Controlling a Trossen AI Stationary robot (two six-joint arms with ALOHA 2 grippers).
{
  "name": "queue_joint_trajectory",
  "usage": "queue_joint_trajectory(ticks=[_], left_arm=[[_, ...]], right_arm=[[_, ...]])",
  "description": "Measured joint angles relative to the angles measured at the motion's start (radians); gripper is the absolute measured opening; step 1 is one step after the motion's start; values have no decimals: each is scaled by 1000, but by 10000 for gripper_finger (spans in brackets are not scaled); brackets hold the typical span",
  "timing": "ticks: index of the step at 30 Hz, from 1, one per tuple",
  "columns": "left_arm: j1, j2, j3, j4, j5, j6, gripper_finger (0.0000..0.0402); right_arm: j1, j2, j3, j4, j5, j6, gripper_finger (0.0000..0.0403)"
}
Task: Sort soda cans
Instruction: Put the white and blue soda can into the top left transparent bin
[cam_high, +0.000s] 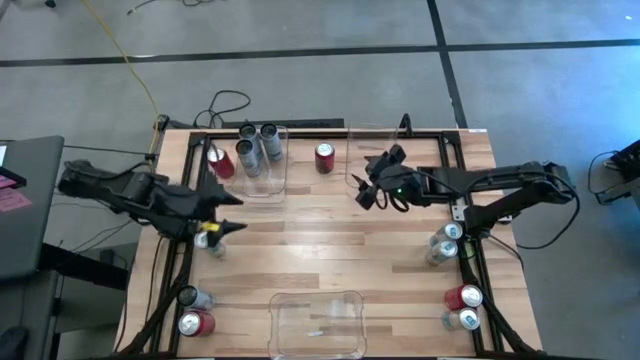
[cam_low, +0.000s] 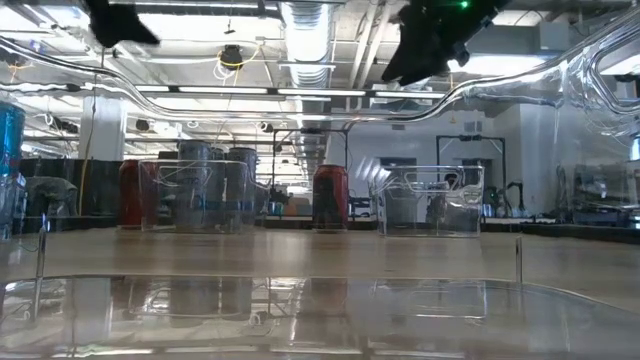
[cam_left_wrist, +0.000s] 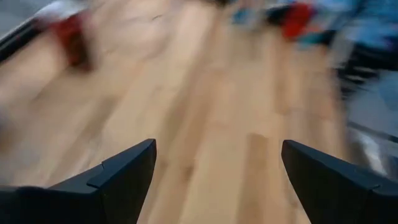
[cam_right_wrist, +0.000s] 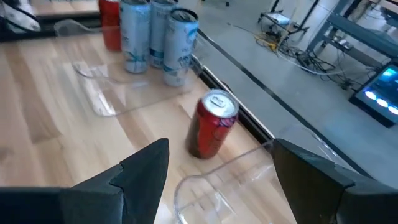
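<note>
My left gripper (cam_high: 232, 213) hangs open above the table's left side, with nothing between its fingers (cam_left_wrist: 217, 155); a silver can (cam_high: 210, 238) lies just below it. My right gripper (cam_high: 368, 190) is open and raised over the table's far middle, also with nothing between its fingers (cam_right_wrist: 221, 144). A red soda can (cam_right_wrist: 212, 124) stands upright on the wood beyond it, between two clear bins (cam_high: 324, 157). Three silver-and-blue cans (cam_high: 255, 142) stand in the far left bin (cam_high: 265, 185). Another red can (cam_high: 220, 162) is at that bin's left side.
A clear bin (cam_high: 375, 150) sits at the far right, under my right gripper's far side. Another clear bin (cam_high: 318, 322) is at the near edge. Cans lie near the left corner (cam_high: 196, 318) and along the right edge (cam_high: 445, 242), (cam_high: 463, 305). Bare wood spans the middle.
</note>
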Motion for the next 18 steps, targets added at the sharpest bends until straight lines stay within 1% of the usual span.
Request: queue_joint_trajectory(ticks=[1,2,4,7,9,15,18], left_arm=[[-6,21,14,-33,-29,-39,343],[-11,40,25,-57,-35,-67,343],[-23,75,39,-93,-16,-126,343],[-39,123,54,-135,76,-232,343],[-49,151,77,-181,155,-296,343],[-109,235,174,-439,374,-450,343],[-155,261,214,-553,466,-532,343]], right_arm=[[-5,0,0,-4,0,1,305],[-11,0,0,-3,0,2,305],[-22,0,0,-1,1,17,305],[-31,0,0,0,-2,45,305],[-32,0,0,1,-5,57,305],[-25,0,0,14,-8,64,305],[-16,0,0,16,-8,94,305]])
